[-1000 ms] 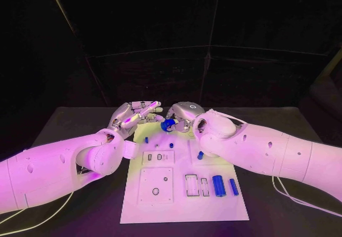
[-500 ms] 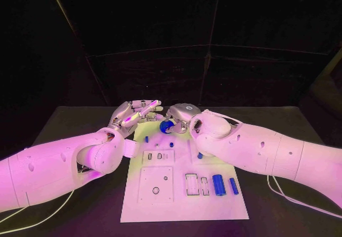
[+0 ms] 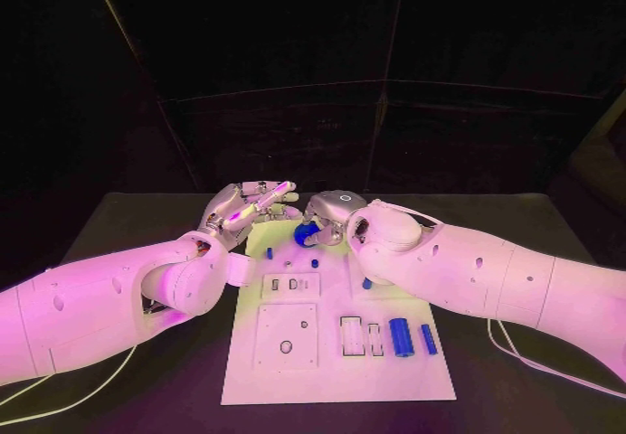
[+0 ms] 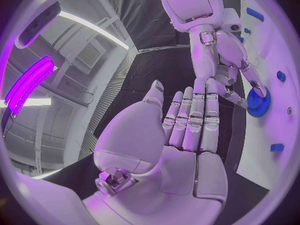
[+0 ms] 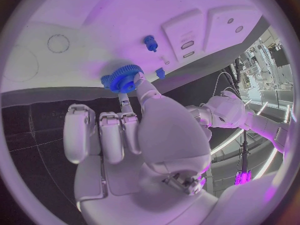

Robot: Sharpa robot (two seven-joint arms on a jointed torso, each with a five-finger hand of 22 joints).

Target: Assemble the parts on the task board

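No readable text
Nothing on the task board point(image 3: 333, 380), its blue parts or the tabletop point(image 3: 522, 226) carries lettering, numbers, labels or brand marks that can be made out.

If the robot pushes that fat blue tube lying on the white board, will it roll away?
Probably yes: the blue cylinder lies on its round side on the flat task board, so a sideways nudge would likely roll it. It looks stiff and small, probably light.
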